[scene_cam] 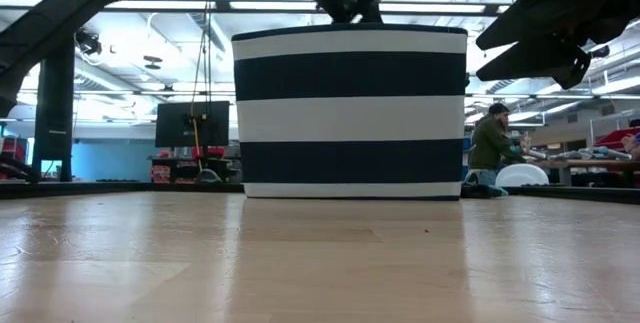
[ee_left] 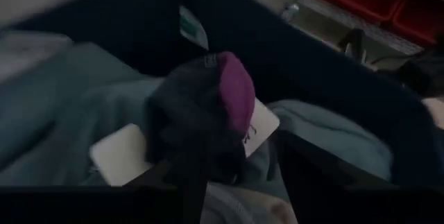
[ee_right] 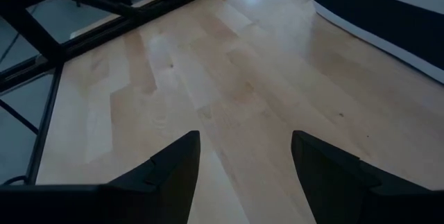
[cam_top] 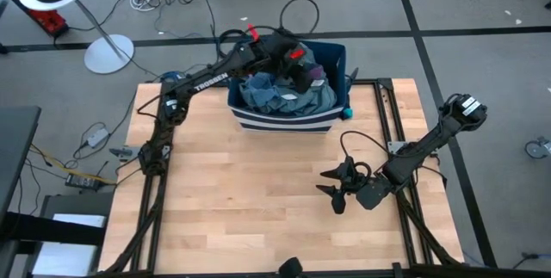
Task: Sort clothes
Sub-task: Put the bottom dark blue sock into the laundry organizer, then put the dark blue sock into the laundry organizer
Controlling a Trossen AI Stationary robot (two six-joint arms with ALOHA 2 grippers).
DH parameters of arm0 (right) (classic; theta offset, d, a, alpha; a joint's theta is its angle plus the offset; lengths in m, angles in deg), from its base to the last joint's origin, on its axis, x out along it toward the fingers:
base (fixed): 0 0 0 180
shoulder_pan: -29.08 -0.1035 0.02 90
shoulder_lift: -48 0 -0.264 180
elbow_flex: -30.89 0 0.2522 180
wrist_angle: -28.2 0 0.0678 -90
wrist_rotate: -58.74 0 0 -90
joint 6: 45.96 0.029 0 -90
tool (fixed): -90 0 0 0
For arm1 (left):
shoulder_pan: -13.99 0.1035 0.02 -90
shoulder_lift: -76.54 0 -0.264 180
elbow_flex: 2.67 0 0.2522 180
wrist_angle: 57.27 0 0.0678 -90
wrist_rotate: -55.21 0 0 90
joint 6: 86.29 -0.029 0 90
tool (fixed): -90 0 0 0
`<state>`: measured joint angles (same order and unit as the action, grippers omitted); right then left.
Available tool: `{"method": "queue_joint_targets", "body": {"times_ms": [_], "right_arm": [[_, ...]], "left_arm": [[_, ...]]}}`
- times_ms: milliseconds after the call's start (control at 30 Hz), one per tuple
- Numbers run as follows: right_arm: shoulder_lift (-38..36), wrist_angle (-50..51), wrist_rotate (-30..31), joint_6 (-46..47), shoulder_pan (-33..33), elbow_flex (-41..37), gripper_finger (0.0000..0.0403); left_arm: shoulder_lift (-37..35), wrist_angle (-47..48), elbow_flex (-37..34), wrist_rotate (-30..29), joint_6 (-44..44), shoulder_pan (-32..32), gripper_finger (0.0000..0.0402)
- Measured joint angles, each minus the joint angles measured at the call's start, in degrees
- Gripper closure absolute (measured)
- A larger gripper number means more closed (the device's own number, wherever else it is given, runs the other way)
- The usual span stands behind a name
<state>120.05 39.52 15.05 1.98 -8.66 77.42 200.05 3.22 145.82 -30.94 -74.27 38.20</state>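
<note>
The navy bin with white stripes (cam_top: 284,121) (scene_cam: 350,113) stands at the table's far edge, near the middle. It is filled with clothes, and teal-grey pieces (cam_top: 275,97) (ee_left: 62,106) lie on top. A dark garment with a maroon inside and a white tag (ee_left: 201,106) lies on that pile toward the bin's right side. My left gripper (cam_top: 303,70) (ee_left: 243,161) reaches over the bin from the left, slanting down, open, with the dark garment just ahead of its fingers. My right gripper (cam_top: 334,188) (ee_right: 246,148) hangs open over bare wood at the table's right, with nothing between its fingers. My left gripper stands open at the dark garment, which rests on the teal-grey clothes in the bin. The garment's near edge (ee_left: 194,161) overlaps the tip of one finger (ee_left: 186,186) in the wrist view. I cannot tell whether that finger touches it.
Bare wooden tabletop (cam_top: 250,200) spreads in front of the bin. Black frame rails (cam_top: 392,114) run along the table's sides. A small blue object (cam_top: 349,112) sits by the bin's right wall. A person (scene_cam: 490,143) sits far off in the room behind.
</note>
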Motion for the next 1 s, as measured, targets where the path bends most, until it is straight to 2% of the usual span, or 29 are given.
{"method": "queue_joint_targets", "body": {"times_ms": [167,367,533,733,900,1000], "right_arm": [[0.0,0.04,0.01,0.0,0.0,-0.02,0.0174],[0.0,0.11,0.0,-0.02,0.0,-0.02,0.0174],[0.0,0.56,0.0,-0.02,0.0,-0.02,0.0174],[0.0,0.61,0.01,0.44,0.0,-0.02,0.0174],[0.0,0.63,0.0,0.84,-0.09,-0.02,0.0174],[0.0,0.87,0.0,1.36,-0.09,-0.02,0.0174]], "left_arm": [[-2.99,1.23,0.26,-2.72,-1.34,-0.34,0.0235],[-7.19,4.82,0.3,-3.19,-2.5,-2.01,0.0238],[-10.42,13.54,0.28,-3.21,-6.06,-6.44,0.0239],[-13.95,20.56,0.3,-7.3,-8.61,-12.11,0.0239],[-15.32,31.0,0.24,-12.35,-8.64,-17.12,0.0239],[-17.12,31.85,-1.75,-14.99,-7.8,-20.21,0.0239]]}}
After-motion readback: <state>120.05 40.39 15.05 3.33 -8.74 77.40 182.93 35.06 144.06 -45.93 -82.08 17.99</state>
